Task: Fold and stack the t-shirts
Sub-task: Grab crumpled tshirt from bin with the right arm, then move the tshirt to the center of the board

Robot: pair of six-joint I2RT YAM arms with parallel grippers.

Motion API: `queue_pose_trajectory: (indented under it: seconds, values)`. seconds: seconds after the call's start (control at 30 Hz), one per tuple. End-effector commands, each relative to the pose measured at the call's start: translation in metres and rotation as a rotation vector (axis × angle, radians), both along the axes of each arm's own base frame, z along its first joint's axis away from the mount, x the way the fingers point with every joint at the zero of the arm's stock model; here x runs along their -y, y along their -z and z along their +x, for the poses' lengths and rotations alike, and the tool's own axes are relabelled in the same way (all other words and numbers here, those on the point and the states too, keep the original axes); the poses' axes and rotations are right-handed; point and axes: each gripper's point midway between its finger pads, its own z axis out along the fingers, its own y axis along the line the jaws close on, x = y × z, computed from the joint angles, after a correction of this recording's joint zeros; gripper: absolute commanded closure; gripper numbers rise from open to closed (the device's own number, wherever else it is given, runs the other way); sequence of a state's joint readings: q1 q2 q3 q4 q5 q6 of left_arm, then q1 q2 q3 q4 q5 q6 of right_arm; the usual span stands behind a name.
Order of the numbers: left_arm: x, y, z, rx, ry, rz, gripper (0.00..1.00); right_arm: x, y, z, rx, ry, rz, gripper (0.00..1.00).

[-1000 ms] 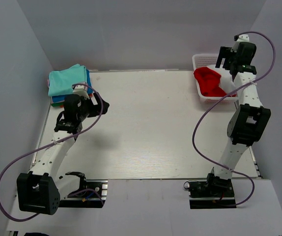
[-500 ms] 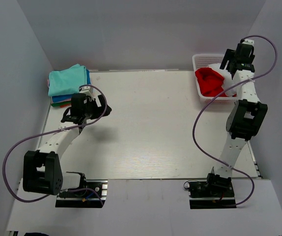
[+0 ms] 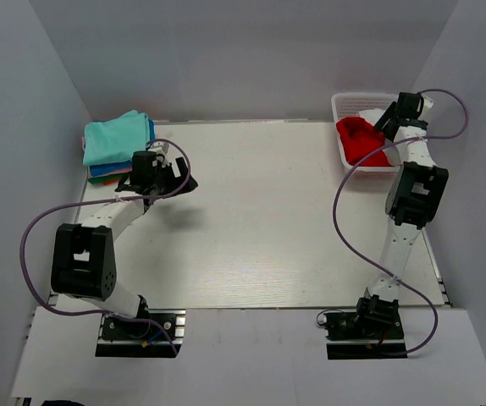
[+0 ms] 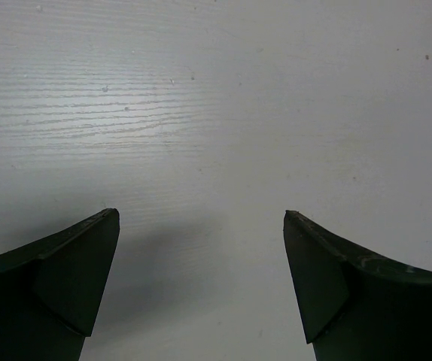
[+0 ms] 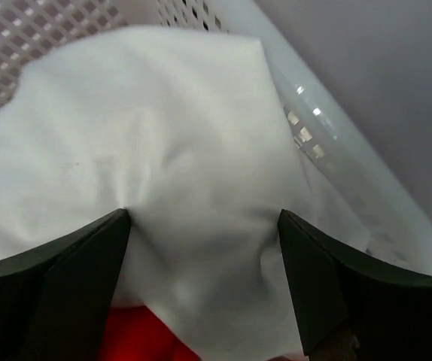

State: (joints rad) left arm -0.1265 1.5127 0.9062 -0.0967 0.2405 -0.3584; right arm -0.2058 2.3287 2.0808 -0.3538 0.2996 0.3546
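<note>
A white t-shirt (image 5: 193, 165) lies crumpled in the white lattice basket (image 3: 341, 106) at the back right, on top of a red t-shirt (image 3: 360, 139), which also shows in the right wrist view (image 5: 129, 338). My right gripper (image 5: 205, 218) is open, its fingertips pressed into the white cloth on either side of a bulge. It shows in the top view (image 3: 391, 121) down in the basket. A stack of folded t-shirts (image 3: 116, 144), teal on top, sits at the back left. My left gripper (image 3: 184, 182) is open and empty over bare table (image 4: 216, 113).
The basket's far wall (image 5: 65, 30) and right rim (image 5: 336, 143) close around the right gripper. Grey walls stand behind and at both sides. The arm bases sit at the near edge.
My right gripper has dropped from above the basket down into it, onto the white t-shirt. My left arm has come down, and its gripper has moved right, away from the folded stack.
</note>
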Motion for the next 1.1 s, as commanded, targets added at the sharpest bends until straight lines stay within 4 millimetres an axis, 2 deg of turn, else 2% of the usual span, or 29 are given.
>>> queue_pose_trajectory:
  seconds: [0.0,0.03,0.07,0.13,0.17,0.27,0.3,0.33,0.4,0.43,0.47,0.53,0.6,0.63,0.67,0.73,0.83,0.87,0.93,0.97,1.0,1.03,1.07]
  values:
    - [0.005,-0.014,0.009,0.025,0.023,-0.01,0.0,-0.002,-0.004,0.016,0.093,0.056,0.118,0.17]
    - [0.005,-0.014,0.009,0.024,0.023,-0.01,0.0,-0.002,-0.001,0.02,0.113,0.065,0.143,0.2]
    - [0.004,-0.014,0.009,0.025,0.015,-0.004,0.0,-0.002,0.005,0.02,0.109,0.073,0.162,0.33]
    - [0.004,-0.014,0.009,0.025,0.015,-0.004,0.0,-0.005,0.005,0.026,0.139,0.051,0.204,0.51]
    - [0.004,-0.016,0.01,0.025,0.015,-0.004,0.0,-0.004,0.007,0.026,0.139,0.051,0.207,0.7]
    - [0.004,-0.016,0.01,0.025,0.015,-0.004,0.0,-0.001,-0.011,0.029,0.178,0.034,0.186,0.9]
    - [0.004,-0.016,0.01,0.025,0.015,-0.004,0.0,0.004,-0.028,0.029,0.208,0.043,0.165,0.96]
    - [0.004,-0.02,0.01,0.036,0.015,-0.006,0.0,0.007,-0.034,0.027,0.215,0.042,0.151,1.0]
    - [0.005,-0.024,0.009,0.044,0.023,-0.012,0.0,0.012,-0.056,0.026,0.24,0.033,0.103,1.0]
    - [0.005,-0.028,0.009,0.055,0.023,-0.013,0.0,0.013,-0.079,0.022,0.273,0.029,0.082,1.0]
    - [0.005,-0.028,0.009,0.055,0.023,-0.013,0.0,0.017,-0.087,0.02,0.278,0.034,0.053,1.0]
    - [0.007,-0.036,0.005,0.072,0.032,-0.022,0.0,0.017,-0.12,0.014,0.315,0.019,0.001,1.0]
    - [0.008,-0.041,0.002,0.09,0.039,-0.029,0.0,0.02,-0.137,0.01,0.33,0.002,-0.042,1.0]
    - [0.007,-0.04,-0.001,0.089,0.039,-0.029,0.0,0.018,-0.162,0.005,0.368,-0.011,-0.059,1.0]
    - [0.007,-0.049,-0.002,0.113,0.039,-0.032,0.0,0.014,-0.171,0.004,0.381,-0.048,-0.08,1.0]
    - [0.008,-0.052,-0.006,0.127,0.047,-0.038,0.0,0.009,-0.205,-0.003,0.436,-0.076,-0.104,1.0]
    - [0.008,-0.068,-0.01,0.176,0.048,-0.044,0.0,-0.006,-0.24,-0.008,0.5,-0.164,-0.132,1.0]
    - [0.007,-0.068,-0.012,0.178,0.048,-0.044,0.0,-0.015,-0.264,-0.016,0.545,-0.201,-0.132,1.0]
    - [0.007,-0.08,-0.014,0.208,0.048,-0.047,0.0,-0.021,-0.29,-0.02,0.603,-0.23,-0.153,1.0]
    - [0.007,-0.079,-0.017,0.207,0.048,-0.047,0.0,-0.022,-0.311,-0.029,0.643,-0.228,-0.169,1.0]
    - [0.007,-0.084,-0.016,0.225,0.048,-0.049,0.0,-0.024,-0.326,-0.031,0.679,-0.233,-0.193,1.0]
    - [0.007,-0.079,-0.018,0.215,0.048,-0.048,0.0,-0.024,-0.337,-0.036,0.701,-0.228,-0.2,1.0]
    - [0.006,-0.085,-0.019,0.23,0.048,-0.049,0.0,-0.024,-0.357,-0.043,0.745,-0.222,-0.218,1.0]
